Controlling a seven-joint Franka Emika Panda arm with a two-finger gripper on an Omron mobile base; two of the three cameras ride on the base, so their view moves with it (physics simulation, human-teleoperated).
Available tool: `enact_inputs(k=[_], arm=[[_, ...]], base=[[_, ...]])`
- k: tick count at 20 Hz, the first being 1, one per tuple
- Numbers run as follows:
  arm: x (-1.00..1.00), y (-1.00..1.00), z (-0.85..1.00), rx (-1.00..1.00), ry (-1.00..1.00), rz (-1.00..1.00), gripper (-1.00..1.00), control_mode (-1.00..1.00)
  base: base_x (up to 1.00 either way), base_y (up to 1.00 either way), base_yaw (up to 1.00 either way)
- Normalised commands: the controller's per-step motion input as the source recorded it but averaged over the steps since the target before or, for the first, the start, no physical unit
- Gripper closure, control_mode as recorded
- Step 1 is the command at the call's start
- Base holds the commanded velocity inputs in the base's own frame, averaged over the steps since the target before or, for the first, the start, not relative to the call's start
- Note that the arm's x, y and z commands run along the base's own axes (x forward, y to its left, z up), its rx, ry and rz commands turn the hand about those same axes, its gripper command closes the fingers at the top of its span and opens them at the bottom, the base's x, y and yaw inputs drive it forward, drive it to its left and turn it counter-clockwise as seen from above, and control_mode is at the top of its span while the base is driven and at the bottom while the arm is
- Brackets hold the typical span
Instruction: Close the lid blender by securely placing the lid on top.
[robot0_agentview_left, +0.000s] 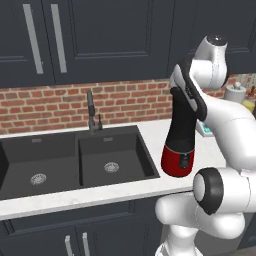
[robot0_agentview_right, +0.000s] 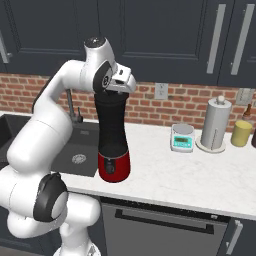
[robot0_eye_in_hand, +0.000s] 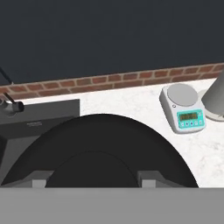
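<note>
left base view: the blender (robot0_agentview_left: 178, 150) stands on the white table (robot0_agentview_left: 150, 187) just right of the dark double sink (robot0_agentview_left: 75, 160), near the table's front edge. bare table lies in front of its red base, and the robot's own arm crowds its right side. the gripper (robot0_agentview_left: 181, 90) sits at the top of the black jar, against the jar's mouth; the hand covers the fingers, so i cannot tell how far they are spread. a faucet (robot0_agentview_left: 91, 111) rises behind the sink by the brick wall.

right base view: the blender (robot0_agentview_right: 113, 150) shows with the sink corner to its left and a wide bare stretch of table (robot0_agentview_right: 190, 180) to its right. well apart on that side stand a small kitchen scale (robot0_agentview_right: 182, 137), a grey-white canister (robot0_agentview_right: 215, 125) and a yellow bottle (robot0_agentview_right: 241, 133). the gripper (robot0_agentview_right: 116, 92) rests down on the jar's top, under the upper cabinets.

hand view: a big round black shape, the lid (robot0_eye_in_hand: 100, 153), lies right under the camera, with a raised rounded part at its middle. two grey fingertips (robot0_eye_in_hand: 39, 180) stand far apart, one close against each side of that middle part, as if gripping it. the scale (robot0_eye_in_hand: 183, 108) and the canister's edge (robot0_eye_in_hand: 216, 98) lie beyond on the table.
</note>
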Motion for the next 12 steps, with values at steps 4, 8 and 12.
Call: enact_inputs(k=[4,8,12], arm=[[0.06,0.00,-0.83,0.00,0.00,0.00,1.00,-1.00],[0.00,-0.01,-0.77,0.00,-0.02,0.01,-1.00,-1.00],[0.00,0.00,-0.77,-0.01,-0.05,0.01,-1.00,-1.00]], base=[[0.00,0.00,0.00],[0.00,0.00,0.00],[0.00,0.00,0.00]])
